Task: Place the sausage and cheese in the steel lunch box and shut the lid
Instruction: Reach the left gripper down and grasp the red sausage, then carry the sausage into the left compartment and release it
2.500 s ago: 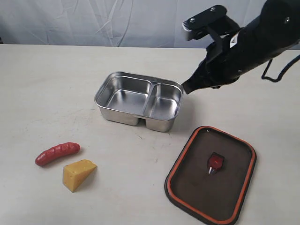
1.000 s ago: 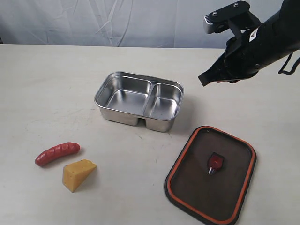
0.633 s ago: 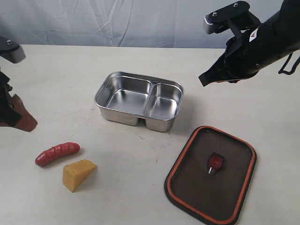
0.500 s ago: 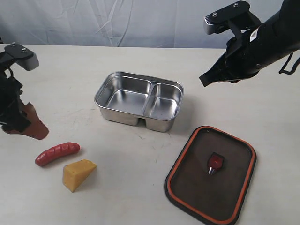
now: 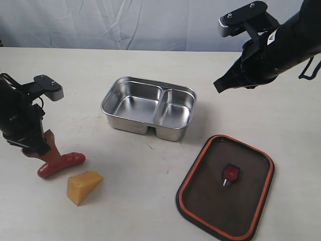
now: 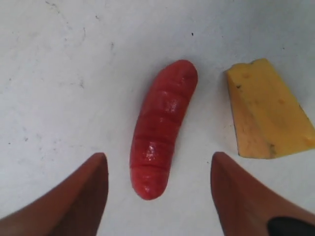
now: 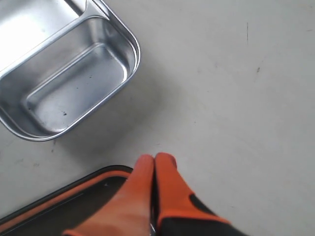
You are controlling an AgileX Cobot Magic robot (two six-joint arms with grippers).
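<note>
Bracketing the sausage (image 6: 162, 128) on the worktop (image 5: 140, 201) beside the cheese (image 6: 266, 113), the left fingers (image 6: 88, 196) stand wide, likely needing to lower and close next; the right fingers (image 7: 147, 191) are pressed together.

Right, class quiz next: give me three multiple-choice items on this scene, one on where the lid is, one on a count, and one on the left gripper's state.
1. Where is the lid? A closed on the steel lunch box; B standing inside it; C flat on the table beside it.
2. How many compartments has the steel lunch box? A one; B two; C three.
3. The left gripper is: A open over the sausage; B shut on the sausage; C shut and empty.

Answers:
1 C, it lies flat, apart from the box.
2 B, one divider splits it.
3 A, its fingers stand apart, one on either side of the sausage.
</note>
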